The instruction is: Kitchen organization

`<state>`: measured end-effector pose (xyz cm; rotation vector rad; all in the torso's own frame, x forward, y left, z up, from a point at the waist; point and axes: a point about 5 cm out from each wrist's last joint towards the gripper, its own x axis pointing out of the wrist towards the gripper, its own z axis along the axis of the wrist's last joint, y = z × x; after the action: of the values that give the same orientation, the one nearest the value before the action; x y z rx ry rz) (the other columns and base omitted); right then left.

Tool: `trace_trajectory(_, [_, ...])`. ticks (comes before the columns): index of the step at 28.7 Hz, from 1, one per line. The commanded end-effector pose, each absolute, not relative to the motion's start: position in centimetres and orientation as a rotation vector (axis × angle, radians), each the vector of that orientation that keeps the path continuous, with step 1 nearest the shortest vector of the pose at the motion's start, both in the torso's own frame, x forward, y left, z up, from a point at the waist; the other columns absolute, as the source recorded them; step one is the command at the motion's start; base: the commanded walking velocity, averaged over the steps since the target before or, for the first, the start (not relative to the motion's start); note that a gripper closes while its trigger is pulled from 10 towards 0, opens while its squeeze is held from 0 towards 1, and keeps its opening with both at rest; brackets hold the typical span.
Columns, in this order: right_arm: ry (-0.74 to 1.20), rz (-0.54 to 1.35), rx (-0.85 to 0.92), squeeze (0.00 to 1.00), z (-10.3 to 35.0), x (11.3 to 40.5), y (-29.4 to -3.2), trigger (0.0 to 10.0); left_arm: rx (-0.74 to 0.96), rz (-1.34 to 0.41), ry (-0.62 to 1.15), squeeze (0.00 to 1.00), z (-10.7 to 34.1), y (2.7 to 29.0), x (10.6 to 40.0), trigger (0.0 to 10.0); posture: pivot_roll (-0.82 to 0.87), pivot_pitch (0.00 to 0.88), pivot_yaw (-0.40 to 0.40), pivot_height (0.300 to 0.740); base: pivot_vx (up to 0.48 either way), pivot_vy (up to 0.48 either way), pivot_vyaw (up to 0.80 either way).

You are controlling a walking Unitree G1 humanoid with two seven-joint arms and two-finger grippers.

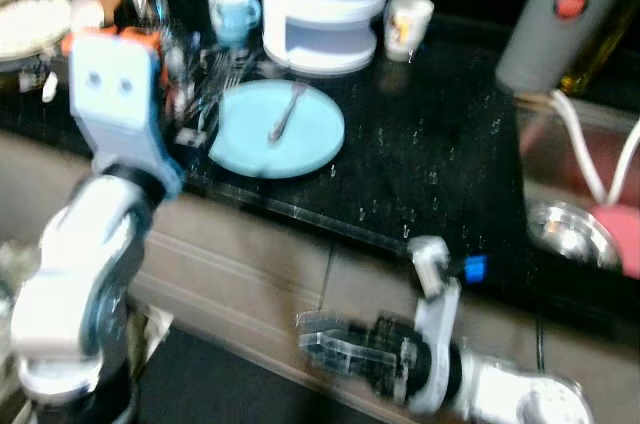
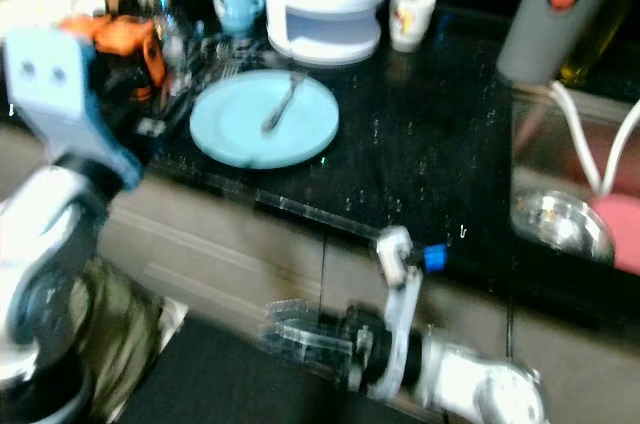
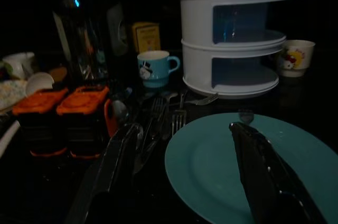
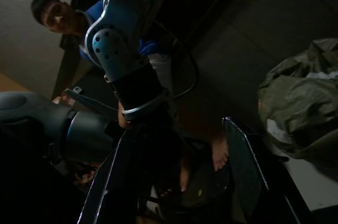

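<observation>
Plate (image 1: pixel 275 131): a round, pale blue plate is seen flat on the black desk (image 1: pixel 440 154), near its front edge.
On the plate: one piece of silver cutlery (image 1: pixel 287 112) is laid across it, handle toward the desk's front; fork or spoon cannot be told.
White tiered container (image 1: pixel 322 4): it is stood just behind the plate; its open shelves look bare where they can be seen.
Blue mug (image 3: pixel 156 67): set behind the plate, left of the tiered container; its contents are hidden.
White cup (image 1: pixel 408 24): placed right of the tiered container.
Loose forks (image 3: pixel 169 114): heaped on the desk, touching the plate's left rim.
Orange-lidded boxes (image 3: pixel 60 121): two are stood side by side, left of the forks.
Left gripper (image 3: pixel 211 182): held above the forks by the plate's left rim, fingers (image 3: pixel 264 171) spread apart and empty.
Right gripper (image 1: pixel 335 336): held in front of the desk's front edge, well apart from the plate, fingers released, nothing grasped.
Sink (image 1: pixel 560 159): right of the plate; a metal bowl (image 1: pixel 566 231) is seen inside it.
</observation>
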<state>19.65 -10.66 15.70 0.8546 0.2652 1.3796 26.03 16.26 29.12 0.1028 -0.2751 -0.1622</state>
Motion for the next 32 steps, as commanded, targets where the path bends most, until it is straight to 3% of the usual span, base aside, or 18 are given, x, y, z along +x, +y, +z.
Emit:
trace_trajectory(1, [0.278,1.378,0.862,0.00,15.6,19.5,-10.8,10.0,0.101,-0.188,-0.272,0.00,29.0,15.8,26.0,10.0,0.11,0.034,-0.003,0.740,0.270,0.000,0.00])
trace_trajectory(17, [0.280,1.377,0.874,0.00,15.6,19.6,-10.8,10.0,0.071,-0.240,-0.267,0.00,29.8,16.2,26.9,10.0,0.10,0.023,-0.005,0.740,0.000,0.000,0.00])
trace_trajectory(21, [0.297,1.374,0.844,0.00,15.5,19.4,-10.6,10.0,0.040,-0.268,-0.263,0.00,30.0,17.0,28.7,10.0,0.09,0.025,-0.003,0.740,0.000,0.000,0.00])
trace_trajectory(32, [0.313,1.364,0.815,0.00,15.7,19.0,-10.8,10.0,-0.025,-0.234,-0.272,0.00,30.2,18.3,32.3,10.0,0.05,0.042,-0.014,0.740,0.000,0.000,-0.80])
